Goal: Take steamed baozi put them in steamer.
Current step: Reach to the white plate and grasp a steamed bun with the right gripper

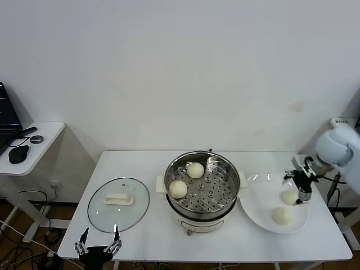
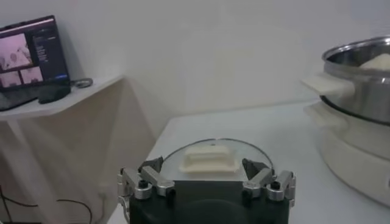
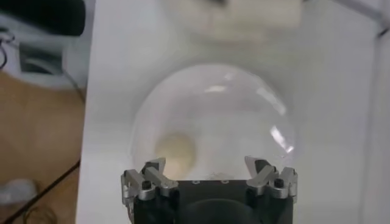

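Observation:
The steamer stands mid-table, a shiny steel pot with a perforated tray that holds two baozi. Two more baozi lie on the white plate to its right. My right gripper hangs open high above the plate, beside the farther bun. In the right wrist view one baozi sits on the plate near one finger of that gripper, with nothing between the jaws. My left gripper waits open at the table's front left edge.
A round glass lid with a white handle lies flat left of the steamer, right in front of the left gripper. A low side table with a mouse and laptop stands at far left.

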Tool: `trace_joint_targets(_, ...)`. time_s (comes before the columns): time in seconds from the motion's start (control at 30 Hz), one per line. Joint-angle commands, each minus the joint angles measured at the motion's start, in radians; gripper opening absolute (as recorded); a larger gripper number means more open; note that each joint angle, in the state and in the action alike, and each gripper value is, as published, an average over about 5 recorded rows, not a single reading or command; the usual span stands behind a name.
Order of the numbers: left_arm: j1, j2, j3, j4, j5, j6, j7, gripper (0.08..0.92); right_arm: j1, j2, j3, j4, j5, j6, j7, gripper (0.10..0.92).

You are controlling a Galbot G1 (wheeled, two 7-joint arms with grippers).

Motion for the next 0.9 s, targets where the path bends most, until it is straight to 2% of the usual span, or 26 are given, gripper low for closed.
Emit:
trace_joint_targets(0.03,0.011,-0.004,-0.005,0.000,0.008,0.004,0.011,0.823,-0.262,0.008,0.176,-0.053,-0.137,0.107,-0.001,0.823)
trace_joint_targets(0.9,0.004,-0.014,0.004,0.028,0.027,0.002,0.015,0.823,-0.254,0.172,0.170,-0.180,-0.174,0.096,0.091,0.823)
